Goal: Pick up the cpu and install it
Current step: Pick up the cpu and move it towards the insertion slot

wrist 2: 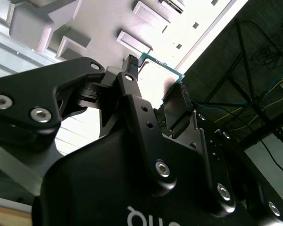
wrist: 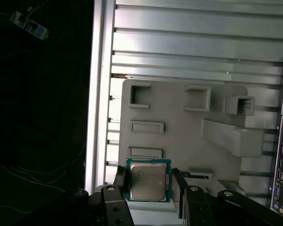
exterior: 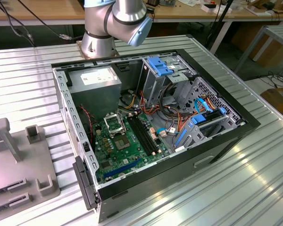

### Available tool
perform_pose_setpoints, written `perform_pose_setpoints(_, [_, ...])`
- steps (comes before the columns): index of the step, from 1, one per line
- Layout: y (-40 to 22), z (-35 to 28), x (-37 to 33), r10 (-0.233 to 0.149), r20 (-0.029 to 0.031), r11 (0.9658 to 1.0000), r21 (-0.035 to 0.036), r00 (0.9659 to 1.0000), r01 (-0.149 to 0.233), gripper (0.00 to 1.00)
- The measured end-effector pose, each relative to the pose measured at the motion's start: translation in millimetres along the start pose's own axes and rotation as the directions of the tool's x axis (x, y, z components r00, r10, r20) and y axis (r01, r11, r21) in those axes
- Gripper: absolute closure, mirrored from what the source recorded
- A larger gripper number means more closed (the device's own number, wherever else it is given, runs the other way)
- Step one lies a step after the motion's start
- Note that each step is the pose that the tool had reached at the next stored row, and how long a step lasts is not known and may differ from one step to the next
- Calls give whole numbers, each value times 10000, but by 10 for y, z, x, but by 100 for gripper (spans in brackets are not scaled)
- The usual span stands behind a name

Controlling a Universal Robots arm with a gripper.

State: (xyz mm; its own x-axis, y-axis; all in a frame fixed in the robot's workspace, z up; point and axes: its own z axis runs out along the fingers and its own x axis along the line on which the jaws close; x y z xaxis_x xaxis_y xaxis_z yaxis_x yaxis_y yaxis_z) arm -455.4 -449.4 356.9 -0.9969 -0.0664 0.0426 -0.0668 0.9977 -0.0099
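Observation:
The cpu (wrist: 147,181) is a small square chip with a silver-grey metal top and a green rim. It sits between the two black fingers of my gripper (wrist: 148,182), which is shut on its opposite edges. It hangs well above the grey parts fixture (wrist: 179,141) on the ribbed metal table. In the second wrist view the cpu's green edge (wrist 2: 164,70) shows between the fingertips of the gripper (wrist 2: 155,77). The open black socket (exterior: 114,125) with its metal frame lies on the green motherboard inside the computer case (exterior: 236,127).
The arm's base (exterior: 101,42) stands behind the case. A grey power-supply box (exterior: 95,81), long black memory slots (exterior: 144,134), blue drive brackets and loose cables fill the case. The grey fixture (exterior: 19,160) with its upright posts lies at the exterior view's left.

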Motion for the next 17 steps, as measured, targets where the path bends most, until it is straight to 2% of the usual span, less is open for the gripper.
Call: perform_pose_setpoints(17, [-2,-151,6,0,-2,10000,0,10000,0,53])
